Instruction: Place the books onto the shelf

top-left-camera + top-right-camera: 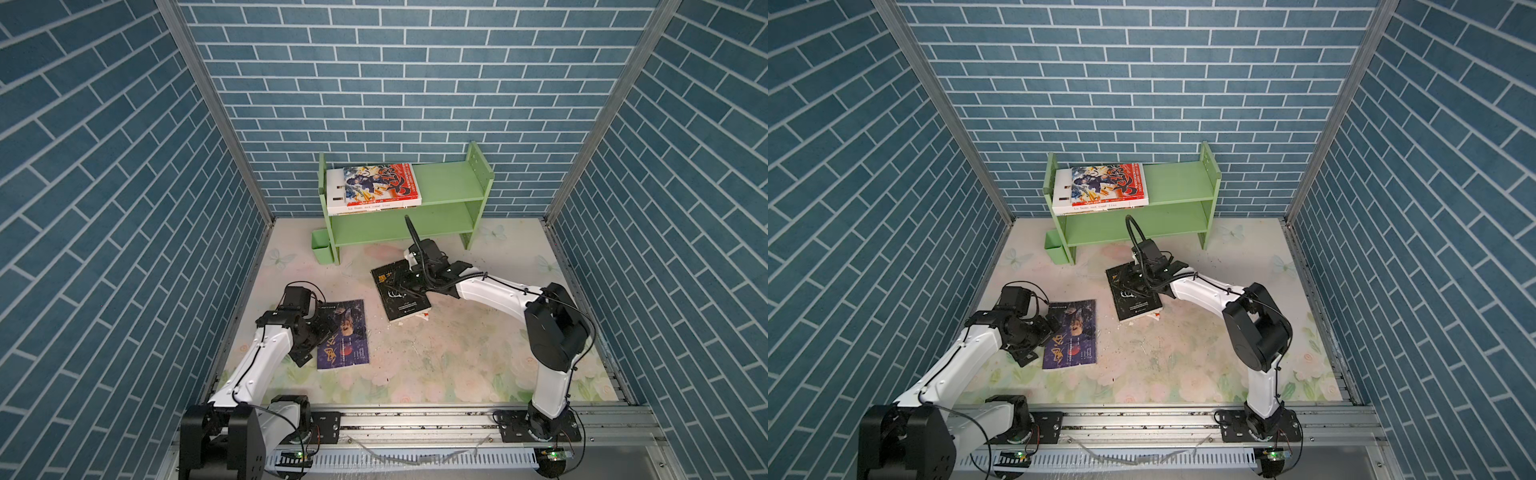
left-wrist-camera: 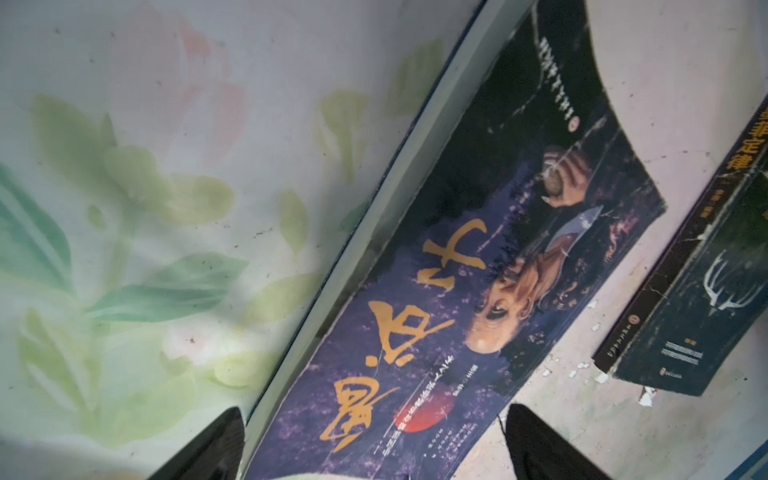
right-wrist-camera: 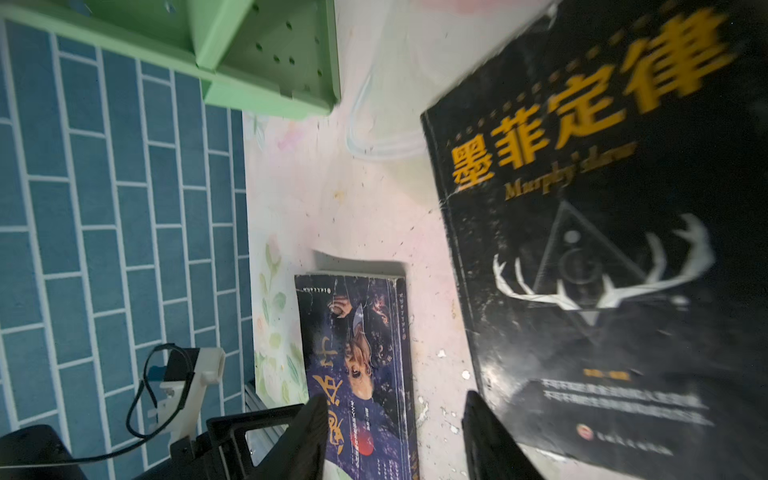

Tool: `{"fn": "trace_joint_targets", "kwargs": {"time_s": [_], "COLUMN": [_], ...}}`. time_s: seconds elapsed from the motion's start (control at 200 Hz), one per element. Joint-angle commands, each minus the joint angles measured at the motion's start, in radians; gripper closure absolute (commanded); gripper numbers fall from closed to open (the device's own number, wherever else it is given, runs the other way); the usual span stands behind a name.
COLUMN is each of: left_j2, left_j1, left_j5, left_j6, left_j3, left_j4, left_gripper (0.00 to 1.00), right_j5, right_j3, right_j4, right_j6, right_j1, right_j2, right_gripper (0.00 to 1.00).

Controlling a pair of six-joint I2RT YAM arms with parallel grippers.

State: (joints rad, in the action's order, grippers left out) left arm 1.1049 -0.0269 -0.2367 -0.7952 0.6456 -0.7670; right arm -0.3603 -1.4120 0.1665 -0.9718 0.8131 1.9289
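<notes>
Shelf [image 1: 449,183] stands at the back wall with a stack of books [image 1: 378,185] flat on its top tier; the right half is bare. Black book [image 1: 405,303] and purple book [image 1: 347,336] lie apart on the table [image 1: 457,353]. Your left gripper [image 2: 374,411] is spread wide, straddling the purple book's long edge, so slip one finger under before closing. Right gripper [image 3: 395,397] is half spread and grasps nothing, its fingers moving well above the table.

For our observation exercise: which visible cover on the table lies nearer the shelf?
The black book with antlers; the purple book lies farther from the shelf.
</notes>
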Motion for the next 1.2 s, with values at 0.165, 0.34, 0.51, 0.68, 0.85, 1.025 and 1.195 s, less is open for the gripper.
{"fn": "trace_joint_targets", "kwargs": {"time_s": [0.165,0.34,0.51,0.68,0.85,1.025,1.195], "left_j2": [0.036,0.077,0.112,0.193,0.302,0.401,0.455], "left_j1": [0.028,0.028,0.028,0.028,0.028,0.028,0.028], "left_j5": [0.026,-0.014,-0.034,-0.087,-0.196,-0.307,-0.331], "left_j6": [-0.001,-0.010,0.009,0.006,-0.016,-0.070,-0.063], "left_j3": [-0.041,-0.044,-0.026,-0.026,-0.028,-0.035,0.017], "left_j4": [0.128,0.210,0.237,0.307,0.418,0.566,0.567], "left_gripper": [0.00,0.00,0.00,0.00,0.00,0.00,0.01], "right_j5": [-0.016,0.065,0.074,0.063,-0.038,-0.221,-0.242], "right_j3": [-0.257,-0.276,-0.326,-0.393,-0.391,-0.333,-0.300], "right_j4": [0.072,0.135,0.179,0.220,0.132,-0.198,-0.328], "right_j6": [0.005,-0.001,0.004,0.012,-0.013,-0.120,-0.153], "right_j1": [0.113,0.127,0.132,0.138,0.146,0.144,0.141], "right_j2": [0.252,0.316,0.370,0.425,0.463,0.462,0.406], "right_gripper": [0.44,0.42,0.42,0.42,0.43,0.47,0.52]}}
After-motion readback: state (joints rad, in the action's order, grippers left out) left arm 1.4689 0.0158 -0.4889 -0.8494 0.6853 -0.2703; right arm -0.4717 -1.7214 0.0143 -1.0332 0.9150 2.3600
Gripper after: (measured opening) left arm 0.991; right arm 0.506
